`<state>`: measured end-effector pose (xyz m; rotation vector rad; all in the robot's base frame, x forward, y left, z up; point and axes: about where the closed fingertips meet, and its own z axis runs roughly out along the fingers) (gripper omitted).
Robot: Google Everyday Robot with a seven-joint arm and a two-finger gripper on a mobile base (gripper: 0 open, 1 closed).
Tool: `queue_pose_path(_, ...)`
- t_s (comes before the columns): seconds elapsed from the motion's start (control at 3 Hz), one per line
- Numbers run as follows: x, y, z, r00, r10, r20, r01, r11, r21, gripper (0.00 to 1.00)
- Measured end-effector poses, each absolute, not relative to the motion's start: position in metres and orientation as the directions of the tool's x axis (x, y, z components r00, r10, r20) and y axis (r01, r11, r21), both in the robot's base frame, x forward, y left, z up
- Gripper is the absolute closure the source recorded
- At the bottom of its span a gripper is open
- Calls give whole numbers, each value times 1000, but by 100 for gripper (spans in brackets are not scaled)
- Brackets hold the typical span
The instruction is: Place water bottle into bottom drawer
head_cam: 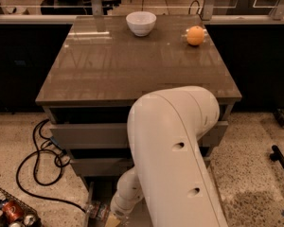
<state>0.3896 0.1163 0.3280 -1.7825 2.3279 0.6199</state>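
1. The gripper (112,220) is caught at the very bottom edge of the view, lowered in front of the cabinet and over the pulled-out bottom drawer (91,196). Most of it is cut off by the frame and masked by the big white arm (175,160), so whether it is clamped or spread cannot be told.
2. The water bottle (97,211) is picked out just beside the gripper, toward the left of the view. It shows as a clear crinkled shape low down by the drawer's left wall. Whether it is still held in the gripper or already released cannot be told.
3. The step in hand is judged to be the placing itself. The bottle is at drawer level, and the task is reckoned close to done.
4. For the next move, a clean release is called for, with the bottle laid inside the wall and not across its rim. A straight lift is then needed so that the bottle is not dragged out.
5. The two upper drawers (85,135) are seen stacked above the action. The white bowl (141,22) and the orange (195,35) are seen on the countertop (132,67), well apart from it.
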Motion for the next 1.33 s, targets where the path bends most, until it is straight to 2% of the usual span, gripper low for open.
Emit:
queue_pose_path(0.67, 367, 106, 260, -376, -893, -246, -901, 290, 322, 100)
queue_pose_path(1.33, 370, 101, 209, -449, -887, -104, -852, 390, 350, 100)
